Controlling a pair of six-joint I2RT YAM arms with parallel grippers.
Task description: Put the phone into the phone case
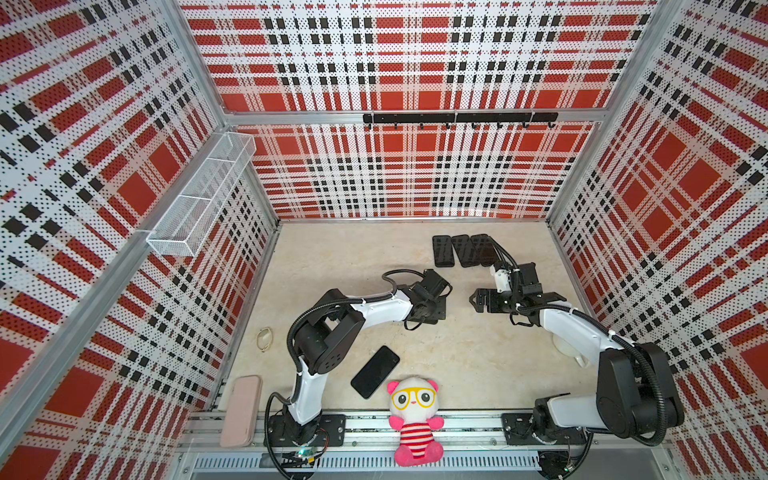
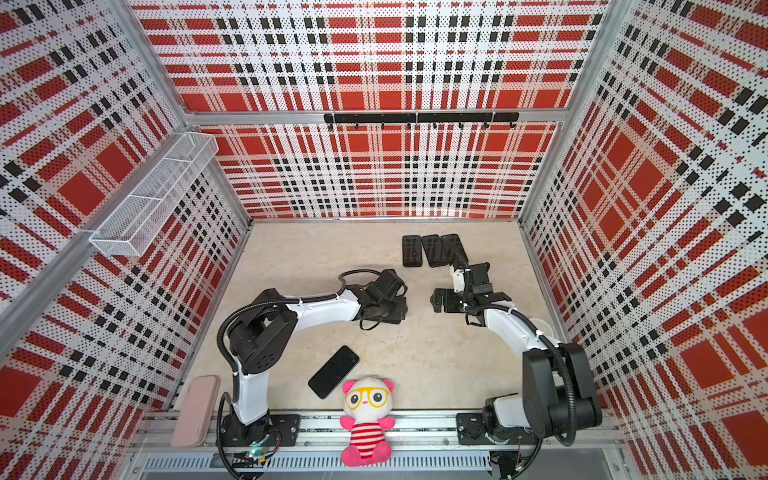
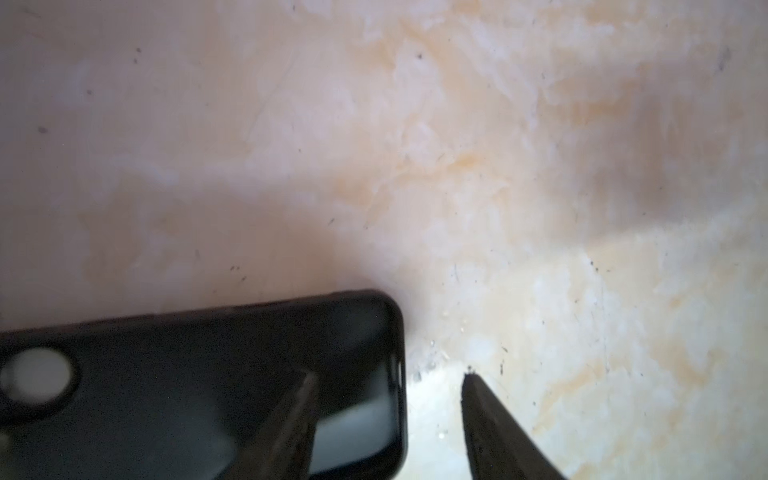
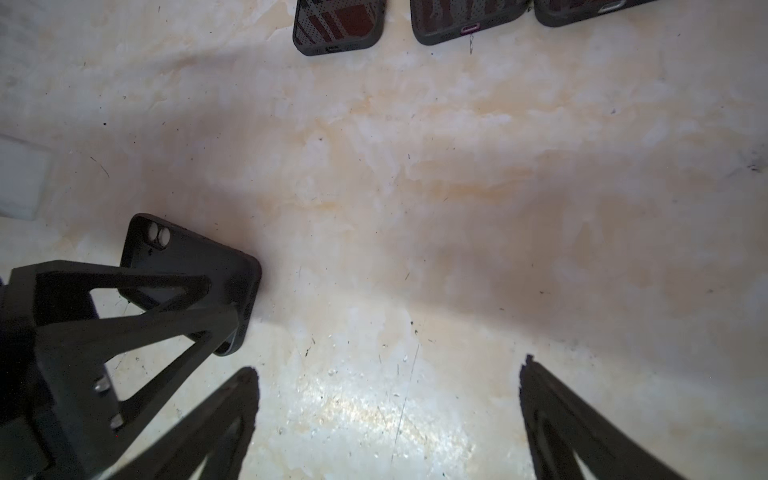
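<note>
The black phone (image 1: 375,372) (image 2: 333,372) lies flat, screen up, near the front of the table, with neither gripper on it. An empty black phone case (image 3: 199,374) (image 4: 195,266) (image 1: 439,313) lies mid-table. My left gripper (image 3: 390,374) (image 1: 428,305) points down over it and is open. One finger (image 3: 291,419) hangs over the case's inside and the other stands beyond the rim over bare table. Just right of that, my right gripper (image 4: 388,368) (image 1: 478,300) is open wide over bare table and holds nothing.
Three dark cases (image 1: 463,250) (image 4: 338,25) lie in a row at the back. A plush toy (image 1: 415,419) sits on the front rail by the phone. A pink pouch (image 1: 241,409) and glasses (image 1: 264,338) lie at the left, and a white object (image 1: 567,347) lies under the right arm.
</note>
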